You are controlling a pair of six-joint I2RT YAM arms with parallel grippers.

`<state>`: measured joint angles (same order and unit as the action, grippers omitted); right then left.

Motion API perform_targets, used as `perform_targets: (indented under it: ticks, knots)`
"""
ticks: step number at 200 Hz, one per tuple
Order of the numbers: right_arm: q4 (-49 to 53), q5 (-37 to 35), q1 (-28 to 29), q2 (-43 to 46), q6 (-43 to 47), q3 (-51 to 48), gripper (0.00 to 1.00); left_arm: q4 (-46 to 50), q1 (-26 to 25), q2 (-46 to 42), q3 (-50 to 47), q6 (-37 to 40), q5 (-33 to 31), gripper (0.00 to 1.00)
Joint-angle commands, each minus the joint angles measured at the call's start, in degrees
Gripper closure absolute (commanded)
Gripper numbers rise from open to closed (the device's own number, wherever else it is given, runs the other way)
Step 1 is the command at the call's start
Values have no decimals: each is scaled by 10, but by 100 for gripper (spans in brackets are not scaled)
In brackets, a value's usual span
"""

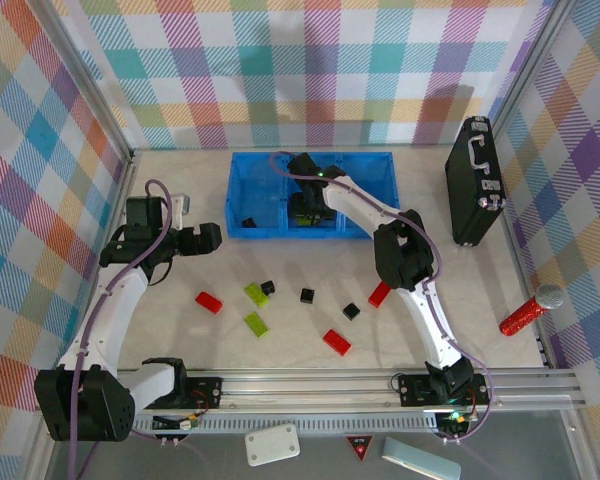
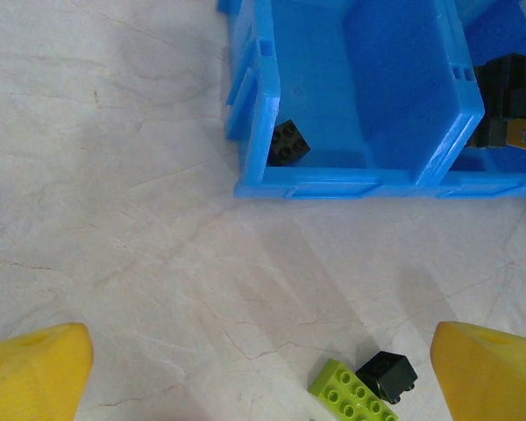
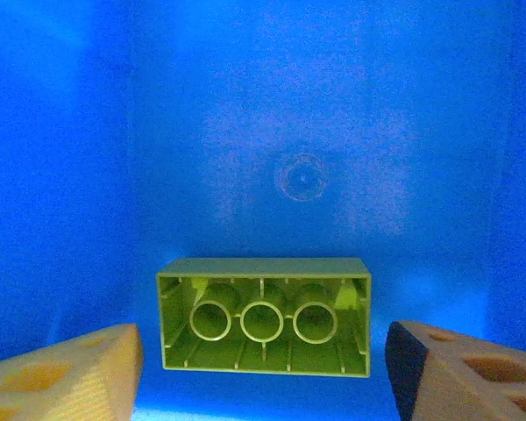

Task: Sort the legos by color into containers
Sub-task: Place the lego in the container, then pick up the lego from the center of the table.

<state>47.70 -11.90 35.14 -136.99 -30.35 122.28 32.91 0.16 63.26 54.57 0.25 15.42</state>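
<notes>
Bricks lie loose on the counter (image 1: 180, 330) in the top view: red bricks (image 1: 208, 301), lime ones, small black cubes, all in front of the blue bin (image 1: 375, 175). We see the right end effector (image 1: 305, 200) dipped into the middle compartment (image 1: 310, 232). The left end effector (image 1: 202, 238) hangs over bare counter just left of the bin. Left wrist view: yellow pads (image 2: 35, 373) stand wide apart with nothing between them, so released. A binned black cube (image 2: 287, 142) sits in a corner of the left compartment (image 2: 368, 96). A loose lime brick (image 2: 351, 393) lies just beside a loose black cube (image 2: 387, 375) at the lower edge, nearer the right-hand pad, its long axis diagonal. Right wrist view: the binned lime brick (image 3: 263, 320) shows its hollow underside, long axis running pad to pad. Blue shows at both its ends, so we read that end effector as let go. We judge the left arm nearer the loose lime brick, and its jaws would need turning across that diagonal.
</notes>
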Motion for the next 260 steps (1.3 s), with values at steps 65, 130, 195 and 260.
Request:
perform_targets:
  ticks: [65,130,195,260]
  knots:
    - [32,1,-3,99,13,-5,26,3,8,-5,-3,-2,12,2]
    - [43,-18,-4,197,23,-71,26,3,8,-3,-2,-1,13,2]
    - [20,-37,-6,345,0,-255,27,2,8,-6,-2,-1,14,2]
    - [-13,-25,-6,507,-72,-516,26,4,8,-5,0,-1,12,1]
